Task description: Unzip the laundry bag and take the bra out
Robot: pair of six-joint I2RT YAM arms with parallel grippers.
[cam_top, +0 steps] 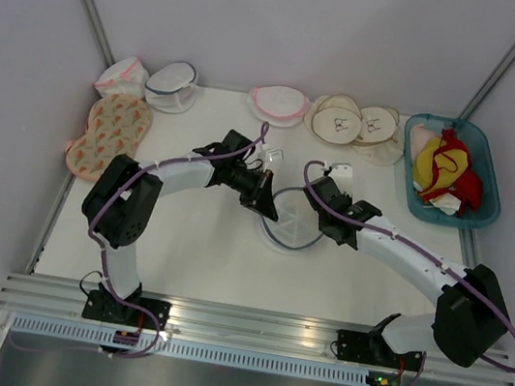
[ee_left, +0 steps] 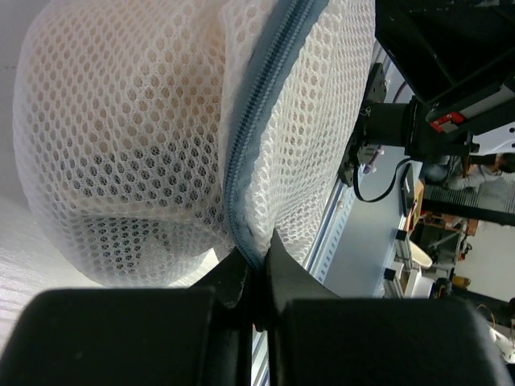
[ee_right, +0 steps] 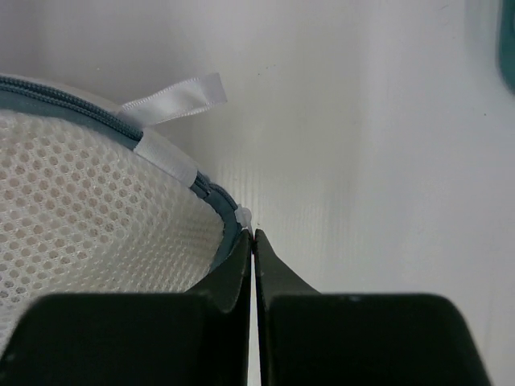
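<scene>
One white ribbon tag (ee_right: 173, 97) on laundry bag (ee_right: 80, 209)

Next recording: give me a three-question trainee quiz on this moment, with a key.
1. True or false: the left gripper hangs open, clear of the laundry bag.
2. The red and yellow garments lie: A) in the blue basket; B) inside the laundry bag; C) under the left arm.
3. Which part of the bag do the right gripper tips meet?
Key: 1 false, it is shut on the zipper. 2 A. 3 the zipper, near the white ribbon loop.
</scene>
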